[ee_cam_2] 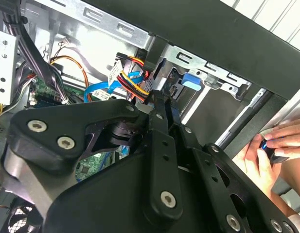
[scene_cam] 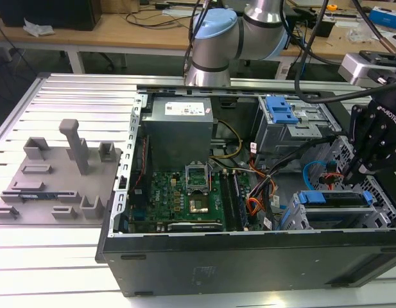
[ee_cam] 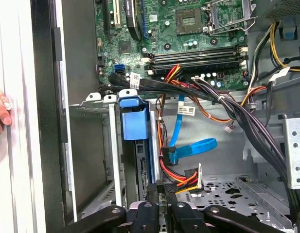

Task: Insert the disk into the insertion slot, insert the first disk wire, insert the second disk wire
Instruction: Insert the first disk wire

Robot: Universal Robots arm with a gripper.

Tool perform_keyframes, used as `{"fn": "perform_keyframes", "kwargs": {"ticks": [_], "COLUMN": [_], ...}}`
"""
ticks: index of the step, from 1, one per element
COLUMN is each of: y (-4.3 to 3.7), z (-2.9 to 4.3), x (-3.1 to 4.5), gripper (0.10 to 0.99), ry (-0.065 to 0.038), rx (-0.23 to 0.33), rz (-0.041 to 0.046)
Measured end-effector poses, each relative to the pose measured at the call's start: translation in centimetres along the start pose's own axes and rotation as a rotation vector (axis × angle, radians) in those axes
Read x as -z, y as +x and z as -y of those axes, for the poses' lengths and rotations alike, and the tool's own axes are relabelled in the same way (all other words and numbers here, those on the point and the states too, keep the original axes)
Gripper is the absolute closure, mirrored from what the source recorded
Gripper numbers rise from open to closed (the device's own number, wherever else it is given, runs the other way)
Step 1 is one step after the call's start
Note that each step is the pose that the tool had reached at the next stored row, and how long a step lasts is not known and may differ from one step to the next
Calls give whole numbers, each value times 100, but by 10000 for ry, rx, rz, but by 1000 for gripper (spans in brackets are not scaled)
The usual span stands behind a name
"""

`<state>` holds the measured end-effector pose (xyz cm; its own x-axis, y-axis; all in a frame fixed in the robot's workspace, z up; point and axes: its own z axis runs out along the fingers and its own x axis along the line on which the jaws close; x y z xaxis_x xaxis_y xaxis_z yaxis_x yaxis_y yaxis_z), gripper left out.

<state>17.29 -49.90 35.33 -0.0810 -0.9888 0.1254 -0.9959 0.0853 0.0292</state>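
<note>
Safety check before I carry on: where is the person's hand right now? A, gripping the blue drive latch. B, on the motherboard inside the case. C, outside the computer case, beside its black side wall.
C: in the first wrist view the hand lies outside the computer case, beyond its black wall, well away from the motherboard.

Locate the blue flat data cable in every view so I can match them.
Exterior view: blue cable at the exterior view's right, near the blue drive tab.
Second wrist view: looped beside the orange wires.
First wrist view: curled over the perforated metal floor.
Shared landmark: the blue drive tab.
</note>
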Motion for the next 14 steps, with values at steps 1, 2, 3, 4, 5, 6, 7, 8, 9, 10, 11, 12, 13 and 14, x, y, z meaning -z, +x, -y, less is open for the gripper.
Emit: {"fn": "perform_keyframes", "kwargs": {"ticks": [1, 2, 3, 4, 5, 6, 7, 8, 9, 10, 11, 12, 13, 14], "y": [0, 2, 3, 3, 4, 4, 6, 11, 16, 25, 32, 39, 45, 47], "z": [0, -5, -8, -10, -10, -10, -11, -10, -10, -9, -9, -8, -8, -8], "x": [0, 0, 0, 0, -1, -1, -2, -2, -3, -4, -5, -6, -7, -7], "gripper": [922, 922, 922, 922, 922, 922, 922, 922, 922, 922, 922, 922, 922, 922], "ry": [0, 0, 0, 0, 0, 0, 0, 0, 0, 1, 4, 10, 21, 25], "rx": [1, -2, -1, 1, 3, 3, 2, 2, 3, 9, 19, 40, 80, 104], "rz": [-1, 0, 0, -2, -1, 1, 1, 0, 0, -1, -1, 0, -1, -2]}}
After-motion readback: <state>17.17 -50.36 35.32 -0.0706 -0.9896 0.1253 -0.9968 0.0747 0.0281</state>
